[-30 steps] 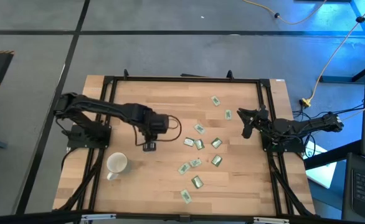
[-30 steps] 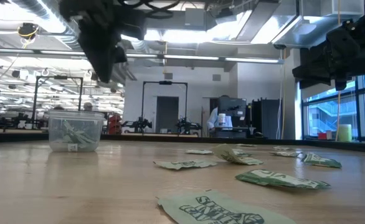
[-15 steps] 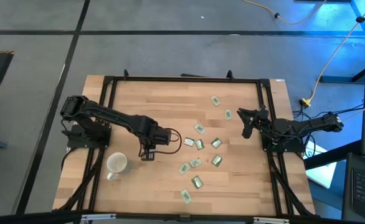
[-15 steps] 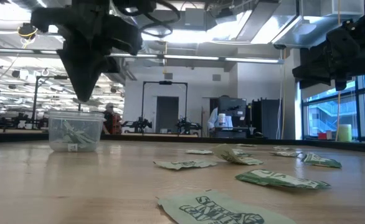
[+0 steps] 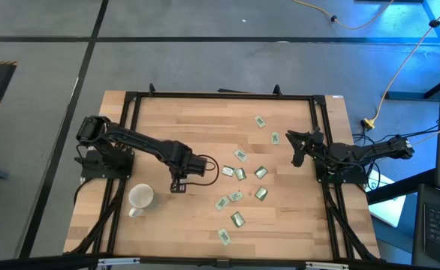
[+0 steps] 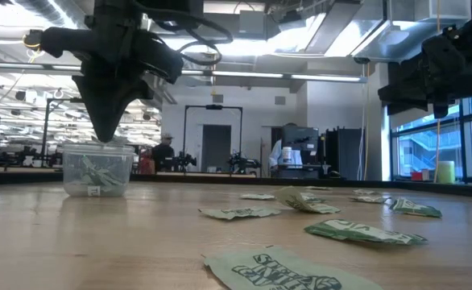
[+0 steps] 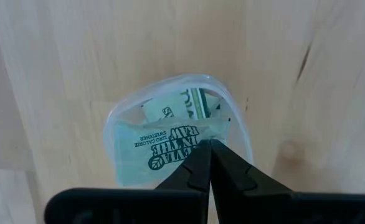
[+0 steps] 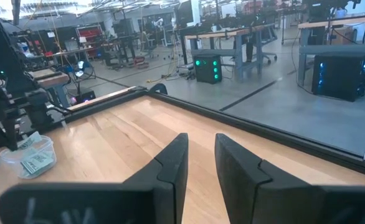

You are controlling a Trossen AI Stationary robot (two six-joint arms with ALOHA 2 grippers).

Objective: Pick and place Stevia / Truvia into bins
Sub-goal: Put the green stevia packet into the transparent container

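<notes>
A light wooden table carries scattered green-and-white sachets, a clear cup and a white mug.

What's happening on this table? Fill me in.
The left gripper hangs over the clear cup, fingers shut on a Stevia sachet at the cup's mouth; at least one other sachet is already in the cup. About ten more sachets lie scattered on the wooden table. The right gripper waits open at the table's right side. A white mug stands nearby.
</notes>
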